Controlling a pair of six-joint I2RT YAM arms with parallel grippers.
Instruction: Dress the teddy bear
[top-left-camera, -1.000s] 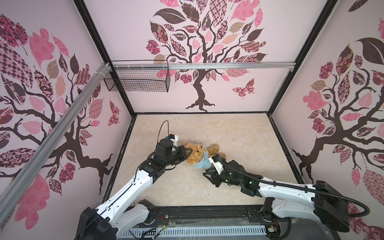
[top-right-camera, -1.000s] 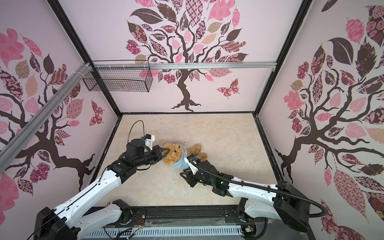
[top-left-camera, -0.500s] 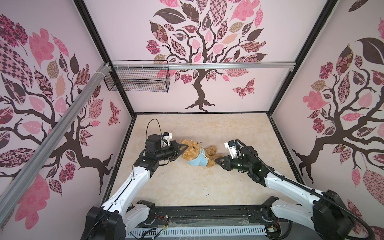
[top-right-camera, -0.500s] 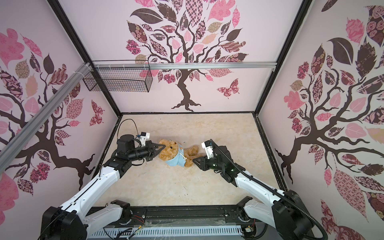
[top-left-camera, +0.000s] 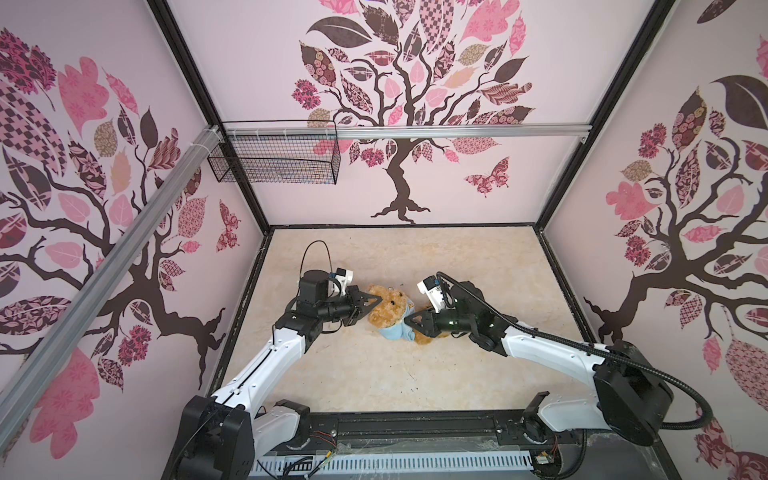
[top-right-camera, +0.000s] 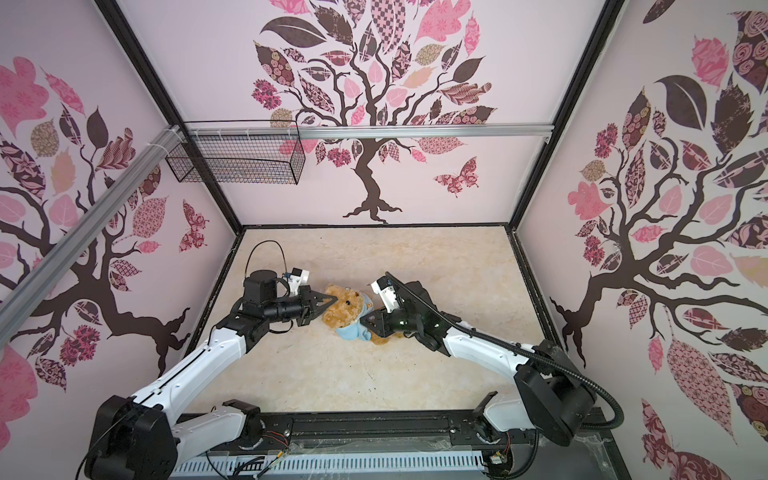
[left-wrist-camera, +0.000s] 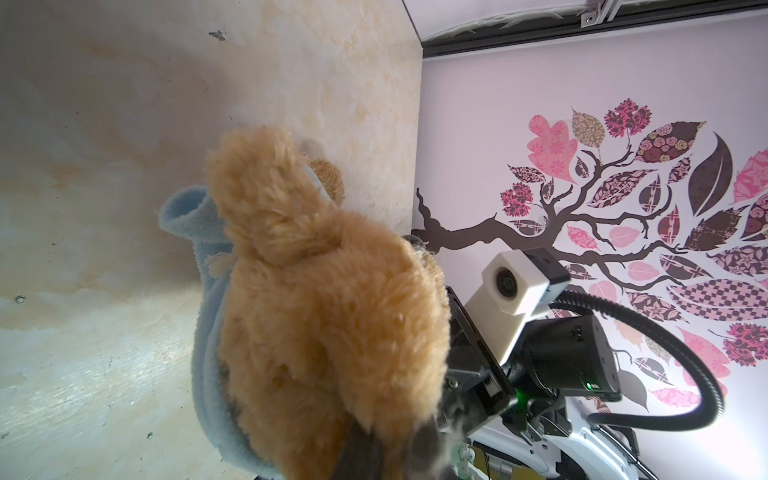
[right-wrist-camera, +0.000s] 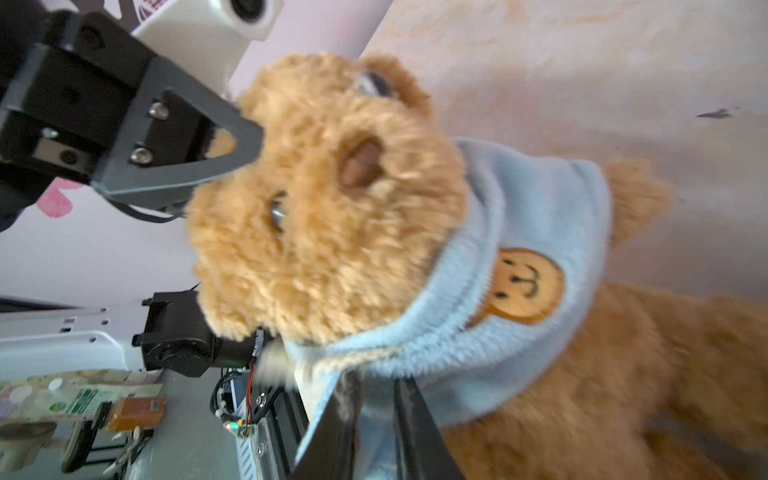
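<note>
Bear (top-left-camera: 388, 309): we find it mid-table (top-left-camera: 374, 374), face up, between both grippers.
Axis: diagonal; head toward left gripper (top-left-camera: 372, 301), legs toward the right arm.
Left jaws: clamped on head fur.
Right gripper (top-left-camera: 408, 322): jaws part open at the shirt (top-left-camera: 395, 331).

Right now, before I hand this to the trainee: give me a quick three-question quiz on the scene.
1. True or false: the light blue shirt sits around the teddy bear's neck.
2. The left end effector grips: A) the bear's head, B) the shirt, C) nothing?
3. What does the right end effector pinch?
Key: 1 true; 2 A; 3 nothing yet.
</note>
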